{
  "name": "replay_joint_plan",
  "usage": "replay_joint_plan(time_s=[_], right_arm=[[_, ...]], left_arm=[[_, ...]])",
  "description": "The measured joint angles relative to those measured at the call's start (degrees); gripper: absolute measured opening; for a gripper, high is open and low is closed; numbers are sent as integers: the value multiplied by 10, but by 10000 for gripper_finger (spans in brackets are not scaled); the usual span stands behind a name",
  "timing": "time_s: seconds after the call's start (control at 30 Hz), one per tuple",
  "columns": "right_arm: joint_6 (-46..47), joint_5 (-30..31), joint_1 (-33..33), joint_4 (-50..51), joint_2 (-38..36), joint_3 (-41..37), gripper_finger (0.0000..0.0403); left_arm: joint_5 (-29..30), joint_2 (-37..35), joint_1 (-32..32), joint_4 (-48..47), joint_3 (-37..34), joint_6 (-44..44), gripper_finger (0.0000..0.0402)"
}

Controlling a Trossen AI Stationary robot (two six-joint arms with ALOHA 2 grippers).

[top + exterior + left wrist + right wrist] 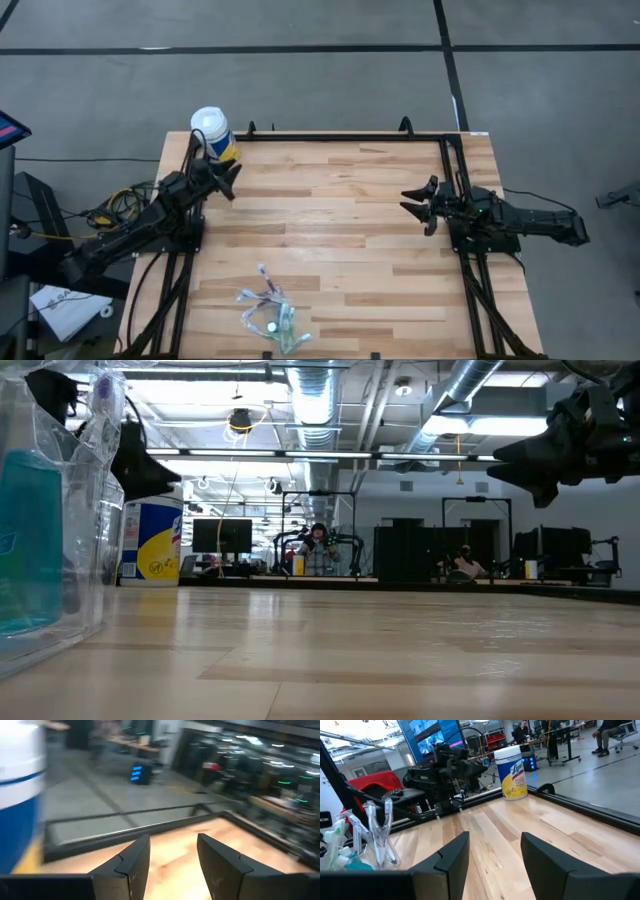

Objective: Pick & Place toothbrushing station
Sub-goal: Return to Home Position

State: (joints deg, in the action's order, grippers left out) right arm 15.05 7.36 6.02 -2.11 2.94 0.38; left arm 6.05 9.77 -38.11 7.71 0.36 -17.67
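wooden table (pixel 340 230) from above: the transparent organizer (pixel 272 322) stands near its edge, well apart from both arms; left gripper (pixel 225 178) hangs beside the wipes canister (pixel 212 132), right gripper (pixel 418 205) opposite. low view: organizer close by. wrist views: both pairs of fingers apart, empty. likely homing; next, arms need only settle.
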Motion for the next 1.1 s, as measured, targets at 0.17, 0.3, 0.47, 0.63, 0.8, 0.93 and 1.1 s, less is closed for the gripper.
replay_joint_plan(time_s=[0.17, 0.3, 0.47, 0.63, 0.8, 0.93, 1.1], right_arm=[[0, 0, 0, 0, 0, 0, 169], [0, 0, 0, -1, 0, 0, 169], [0, 0, 0, -1, 0, 0, 169], [0, 0, 0, -1, 0, -1, 169], [0, 0, 0, -1, 0, -1, 169], [0, 0, 0, -1, 0, -1, 169], [0, 0, 0, -1, 0, -1, 169]], left_arm=[[33, 51, 0, 0, 0, -41, 159], [10, 80, 0, 0, 0, -53, 159], [-5, 91, 0, 2, 0, -57, 159], [-5, 90, 0, 6, 0, -53, 159], [-5, 91, 0, 6, 0, -38, 159], [-5, 91, 0, 5, 0, -38, 159], [1, 93, -3, -22, 0, -38, 159]])
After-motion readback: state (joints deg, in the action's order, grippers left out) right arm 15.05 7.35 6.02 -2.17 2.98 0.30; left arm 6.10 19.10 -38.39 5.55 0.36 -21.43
